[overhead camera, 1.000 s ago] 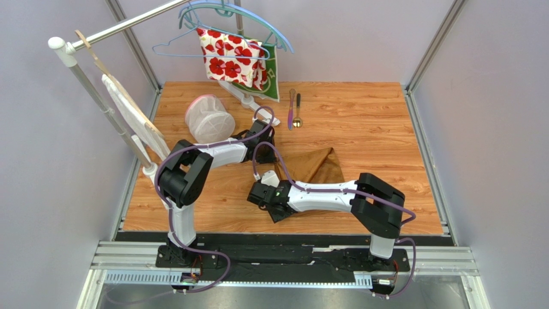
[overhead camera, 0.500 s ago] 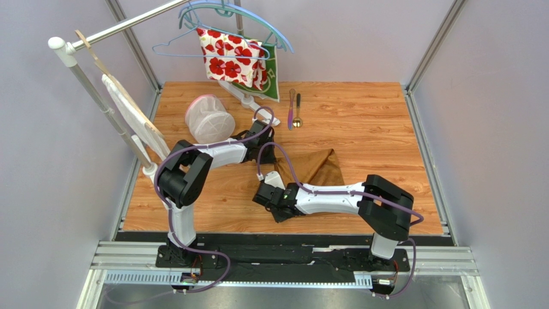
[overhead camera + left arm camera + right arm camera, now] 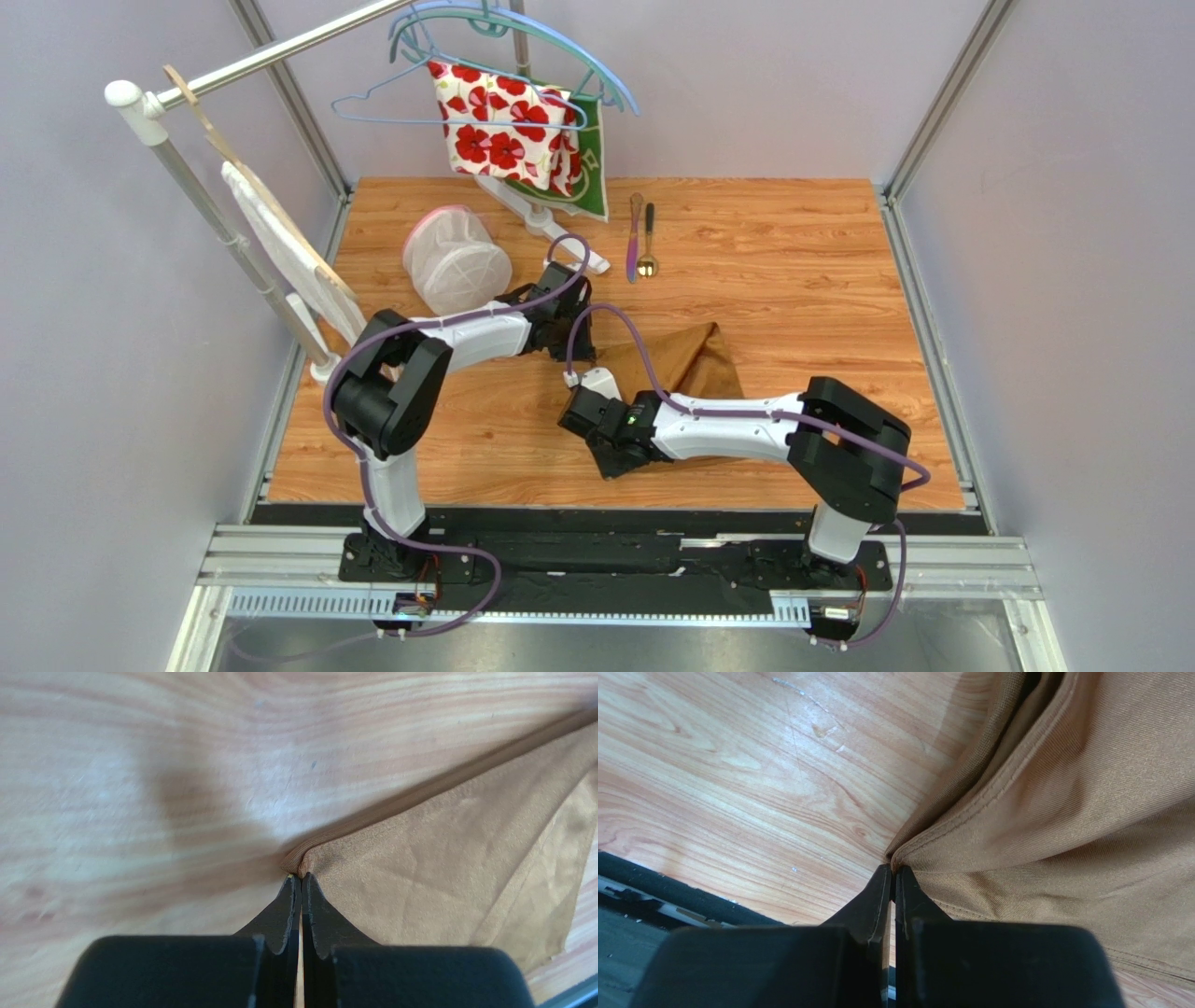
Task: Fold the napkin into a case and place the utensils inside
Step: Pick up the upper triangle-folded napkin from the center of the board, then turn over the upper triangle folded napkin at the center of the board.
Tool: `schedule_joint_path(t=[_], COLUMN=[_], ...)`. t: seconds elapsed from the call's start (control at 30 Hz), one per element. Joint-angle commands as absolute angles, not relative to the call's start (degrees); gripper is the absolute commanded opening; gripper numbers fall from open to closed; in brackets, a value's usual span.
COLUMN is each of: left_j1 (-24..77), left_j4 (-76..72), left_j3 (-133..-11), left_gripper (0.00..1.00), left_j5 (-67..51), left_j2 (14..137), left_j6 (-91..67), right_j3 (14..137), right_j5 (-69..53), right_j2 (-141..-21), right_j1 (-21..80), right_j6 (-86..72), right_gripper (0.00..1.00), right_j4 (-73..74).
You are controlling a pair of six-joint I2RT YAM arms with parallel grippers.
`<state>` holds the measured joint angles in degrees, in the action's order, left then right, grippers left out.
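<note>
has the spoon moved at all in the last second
No. The spoon lies where it did, beside the purple-pink knife and just as close to the far edge of the table.

Open desk (image 3: 828, 266) surface is recorded across the rear right quarter, and passage there is unobstructed up to the side wall. The rear centre is taken up by a knife (image 3: 633, 238) and a spoon (image 3: 647, 241), laid side by side. The rear left is crowded by a mesh basket (image 3: 456, 259), a white plastic piece (image 3: 540, 217) lying flat, and a flowered cloth (image 3: 502, 129) hung low from a rail (image 3: 281, 53). The left edge is barred by a slanted pole (image 3: 225, 231). The middle is blocked by both arms and by the napkin (image 3: 694, 357), on which the left gripper (image 3: 300, 882) and the right gripper (image 3: 892, 871) are clamped. A bare patch is noted between the arm bases.
</note>
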<state>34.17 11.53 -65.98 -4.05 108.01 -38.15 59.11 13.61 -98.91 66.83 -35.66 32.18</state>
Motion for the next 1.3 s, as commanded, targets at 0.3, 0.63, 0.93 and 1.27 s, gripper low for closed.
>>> schedule_joint_path(t=[0.3,0.63,0.93,1.27], left_j1=[25.0,18.1,19.1,35.2], left_j4=[26.6,49.7,41.9,30.7], left_j3=[-58.0,-68.5,-75.7,-90.2], left_gripper=[0.0,0.0,0.0,0.0], left_j5=[-2.8,7.5,1.9,1.7], left_j2=[80.2,58.3,69.9,103.8], left_j6=[-39.2,-32.3,-33.6,-36.2], right_j3=[75.2,89.5,73.5,35.3], right_j5=[-7.4,-26.1,-36.8,-42.4], right_j2=[-98.7,-102.8,-93.7,-80.1], right_j1=[71.4,73.1,66.2,49.1], right_j6=[-33.0,-36.8,-48.7,-54.8], right_gripper=[0.0,0.0,0.0,0.0], right_j4=[27.2,14.3,-10.6,-29.6])
